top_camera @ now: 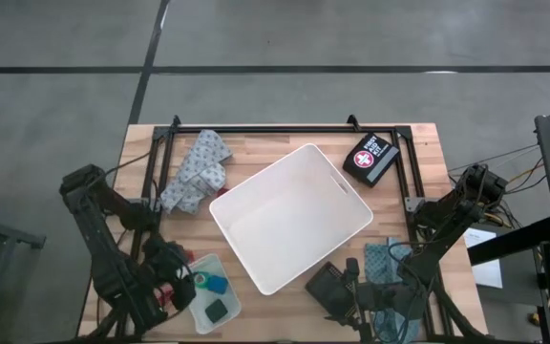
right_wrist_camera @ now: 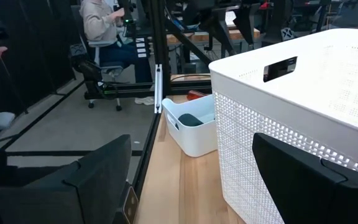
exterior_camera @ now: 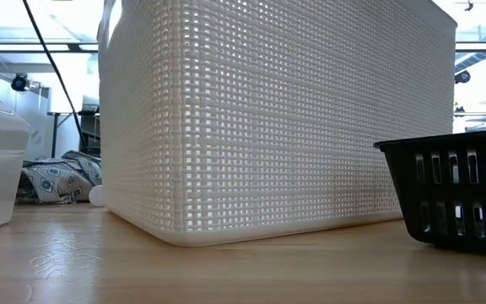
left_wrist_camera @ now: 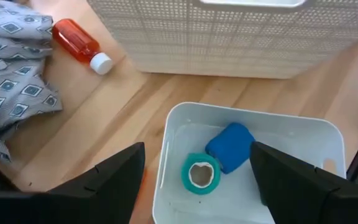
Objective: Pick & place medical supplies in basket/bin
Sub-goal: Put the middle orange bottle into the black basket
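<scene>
The large white bin stands slantwise mid-table on its base; its lattice wall fills the low view. My left gripper is open near the table's near left corner. It hovers over a small translucent tray that holds a teal tape roll and a blue roll. An orange bottle with a white cap lies on its side by the bin. My right gripper is open at the near edge, beside the bin's near right wall.
A patterned grey cloth lies heaped left of the bin. A dark case with a red cross sits at the far right. A black slotted basket and a teal cloth lie near my right gripper. People sit beyond the table.
</scene>
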Controlling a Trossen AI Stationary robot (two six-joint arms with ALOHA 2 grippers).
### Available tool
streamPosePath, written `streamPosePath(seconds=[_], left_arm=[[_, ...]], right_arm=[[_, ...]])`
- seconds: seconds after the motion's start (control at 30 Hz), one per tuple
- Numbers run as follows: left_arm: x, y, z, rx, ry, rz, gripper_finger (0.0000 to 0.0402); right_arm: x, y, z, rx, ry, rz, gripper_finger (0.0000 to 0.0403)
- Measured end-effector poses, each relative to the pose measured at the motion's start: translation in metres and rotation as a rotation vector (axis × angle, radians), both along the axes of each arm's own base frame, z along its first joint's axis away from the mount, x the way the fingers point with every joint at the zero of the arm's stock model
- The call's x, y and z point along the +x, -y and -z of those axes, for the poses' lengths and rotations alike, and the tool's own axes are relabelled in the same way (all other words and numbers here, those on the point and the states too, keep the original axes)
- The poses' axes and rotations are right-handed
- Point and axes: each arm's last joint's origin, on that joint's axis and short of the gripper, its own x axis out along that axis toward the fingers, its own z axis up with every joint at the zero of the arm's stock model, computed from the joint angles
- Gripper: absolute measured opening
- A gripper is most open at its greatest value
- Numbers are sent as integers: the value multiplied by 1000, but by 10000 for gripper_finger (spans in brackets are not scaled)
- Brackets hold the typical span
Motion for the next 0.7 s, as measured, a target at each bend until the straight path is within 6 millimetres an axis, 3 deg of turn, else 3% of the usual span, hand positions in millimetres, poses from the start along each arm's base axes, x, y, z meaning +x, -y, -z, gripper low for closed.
streamPosePath(seconds=[0.2,0.5,0.7], left_arm=[[0,2,19,-54,-39,-59,292],[-12,-3,26,-116,-356,-112,292],[-16,-4,25,-107,-502,66,291]], right_arm=[[0,0,0,0,0,0,329],[0,0,0,0,0,0,329],[0,0,0,0,0,0,329]])
